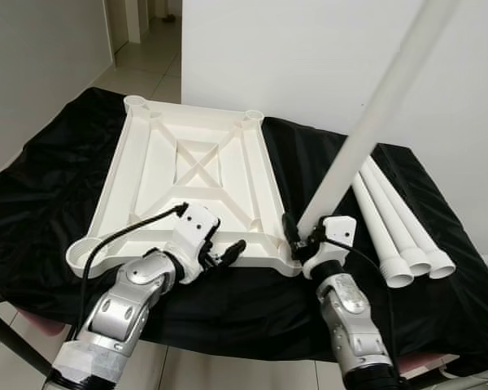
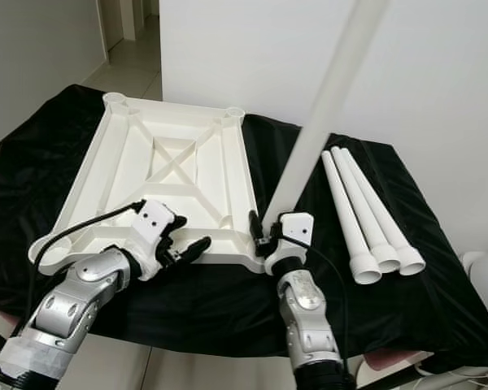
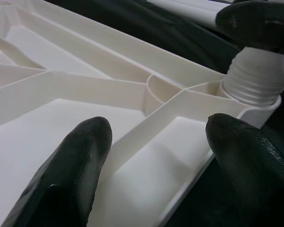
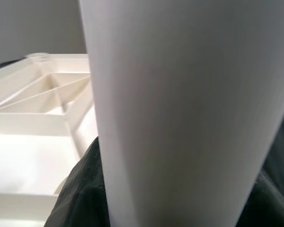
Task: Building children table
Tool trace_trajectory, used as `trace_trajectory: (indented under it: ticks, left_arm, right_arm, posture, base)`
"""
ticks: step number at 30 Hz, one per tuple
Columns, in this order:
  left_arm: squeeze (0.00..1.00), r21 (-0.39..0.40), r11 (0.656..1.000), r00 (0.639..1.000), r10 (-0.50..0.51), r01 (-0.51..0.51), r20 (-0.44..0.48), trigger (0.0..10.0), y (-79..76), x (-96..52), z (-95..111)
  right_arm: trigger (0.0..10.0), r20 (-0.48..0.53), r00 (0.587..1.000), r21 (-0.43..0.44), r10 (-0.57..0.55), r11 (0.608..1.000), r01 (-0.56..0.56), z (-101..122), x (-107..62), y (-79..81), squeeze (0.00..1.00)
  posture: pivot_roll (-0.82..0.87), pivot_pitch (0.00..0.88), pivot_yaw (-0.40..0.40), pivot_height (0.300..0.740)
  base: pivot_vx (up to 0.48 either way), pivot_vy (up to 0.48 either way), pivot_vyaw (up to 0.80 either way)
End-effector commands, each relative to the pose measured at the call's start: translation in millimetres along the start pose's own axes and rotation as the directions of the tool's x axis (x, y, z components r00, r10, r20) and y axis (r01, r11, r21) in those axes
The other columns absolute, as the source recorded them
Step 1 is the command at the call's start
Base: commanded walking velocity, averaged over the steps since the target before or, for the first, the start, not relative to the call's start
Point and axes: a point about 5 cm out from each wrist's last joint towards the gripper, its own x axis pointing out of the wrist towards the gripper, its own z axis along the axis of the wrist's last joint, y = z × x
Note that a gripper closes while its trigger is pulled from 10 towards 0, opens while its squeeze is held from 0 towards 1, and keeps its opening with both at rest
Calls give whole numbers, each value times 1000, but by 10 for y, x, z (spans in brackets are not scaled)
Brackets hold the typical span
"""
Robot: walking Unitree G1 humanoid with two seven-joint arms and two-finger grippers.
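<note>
A white plastic table top [image 1: 118, 162] lies upside down on a black cloth, ribs facing up. My right gripper [image 1: 302, 236] is shut on a long white leg [image 1: 366, 122] that stands tilted, rising up and to the right. The leg's threaded end [image 3: 255, 78] sits in the socket at the top's near right corner. In the right wrist view the leg [image 4: 180, 104] is close up, with a black finger [image 4: 80, 189] beside it. My left gripper [image 1: 228, 253] is open at the top's near edge, with its fingers [image 3: 71, 175] just over the rim and ribs.
Three more white legs [image 1: 394, 223] lie side by side on the cloth [image 1: 49, 195] right of the top. A white wall stands behind the table and a tiled corridor [image 1: 146, 57] opens at the far left. The cloth's front edge is close to me.
</note>
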Motion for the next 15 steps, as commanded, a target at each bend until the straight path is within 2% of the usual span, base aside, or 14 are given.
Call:
trace_trajectory:
  ticks: [1,3,6,12,13,14,15]
  left_arm:
    - [0,-6,999,999,-31,31,11,10000,-61,20,30]
    - [0,-5,999,999,-35,35,15,10000,-74,31,34]
    - [0,-7,999,999,-37,37,18,10000,-84,36,34]
    - [0,-2,999,999,-37,37,22,10000,-73,52,51]
    - [0,-3,999,999,-37,37,25,10000,-69,55,57]
    - [0,-4,999,999,-36,36,27,10000,-67,57,61]
    - [0,-3,999,999,-36,36,28,10000,-72,61,61]
  right_arm:
    - [10000,-137,981,2,-138,990,139,-242,-69,-107,0]
    - [10000,-110,979,7,-172,985,174,-199,-43,-36,0]
    - [10000,-109,977,12,-186,982,188,-190,-37,-21,0]
    - [10000,-90,984,39,-154,987,158,-186,-22,7,0]
    - [10000,-80,986,49,-148,987,152,-171,-15,16,341]
    - [10000,-75,987,57,-145,987,149,-162,-11,21,341]
    - [10000,-58,987,48,-152,987,155,-144,-13,4,1000]
  posture:
    - [103,24,-124,740]
    - [104,20,-127,740]
    - [105,15,-128,740]
    - [111,1,-131,740]
    - [110,0,-130,740]
    - [110,0,-130,740]
    - [110,0,-133,740]
  base:
    - [0,0,0]
    - [0,0,0]
    - [0,0,0]
    - [0,0,0]
    - [0,0,0]
    - [0,0,0]
    - [0,0,0]
